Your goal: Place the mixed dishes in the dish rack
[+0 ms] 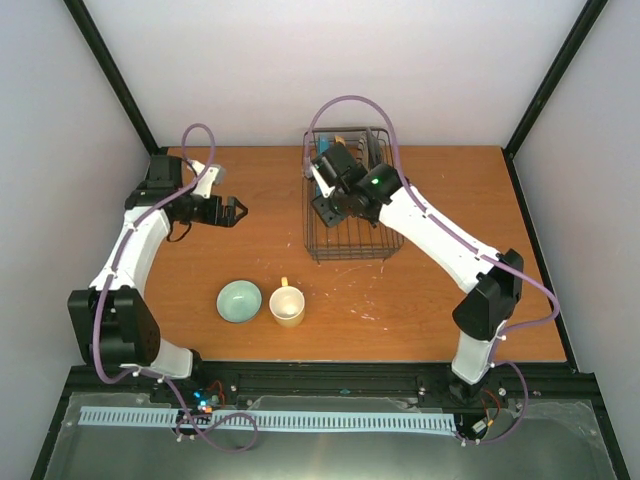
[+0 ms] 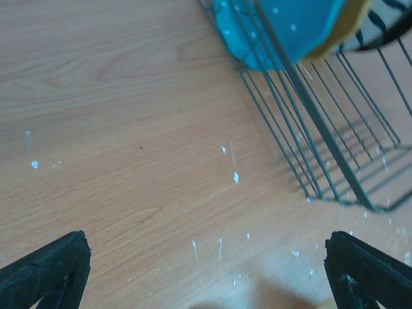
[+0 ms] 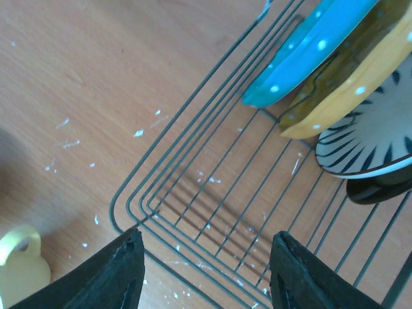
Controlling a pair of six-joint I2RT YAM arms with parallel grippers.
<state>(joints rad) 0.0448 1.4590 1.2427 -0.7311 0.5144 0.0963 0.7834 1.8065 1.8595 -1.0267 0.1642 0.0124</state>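
In wire rack (image 3: 222, 212), teal dotted plate (image 3: 309, 51) stands tilted; L end effector (image 2: 207, 248) wide, R end effector (image 3: 207, 241) open.

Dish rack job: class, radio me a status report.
Left gripper open, empty. Right gripper open over dish rack. Plates racked; bowl, mug on table. Nothing blocking.

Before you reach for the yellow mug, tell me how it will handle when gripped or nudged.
The mug looks rigid and glazed, so probably slippery and breakable if dropped. Standing upright, it should slide rather than roll when pushed. Its handle may make it swivel.
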